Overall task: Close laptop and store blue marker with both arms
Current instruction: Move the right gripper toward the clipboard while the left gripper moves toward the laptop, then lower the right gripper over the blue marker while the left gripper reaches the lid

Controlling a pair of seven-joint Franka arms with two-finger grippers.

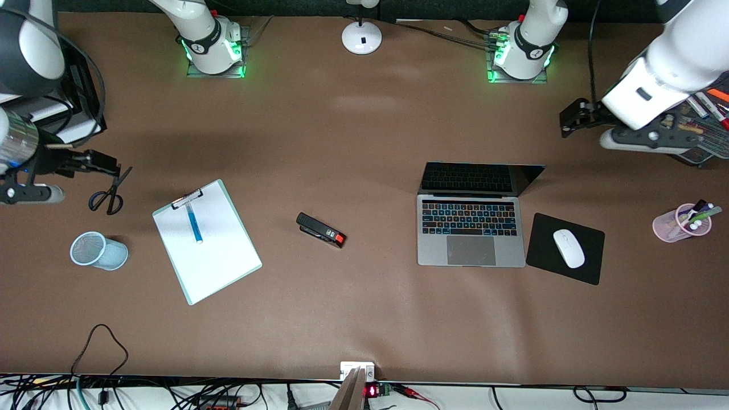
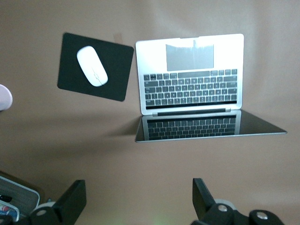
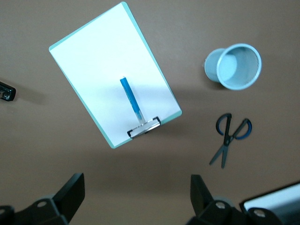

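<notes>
The laptop (image 1: 470, 228) sits on the table (image 1: 364, 319) with its lid raised and trackpad toward the front camera, beside the mouse pad (image 1: 565, 248). The blue marker (image 1: 194, 222) lies on the clipboard (image 1: 206, 241) toward the right arm's end, one tip under the clip; its long axis runs near to far. The cup (image 1: 98, 250), probably its store, stands just beside. Both are moving high up: left pincer (image 2: 138, 199) spread over bare table above the laptop, right pincer (image 3: 137, 197) spread by the scissors (image 1: 108, 193).

blue marker (image 3: 130, 98) on clipboard (image 3: 112, 70); cup (image 3: 234, 66), scissors (image 3: 228, 137) nearby.
</notes>
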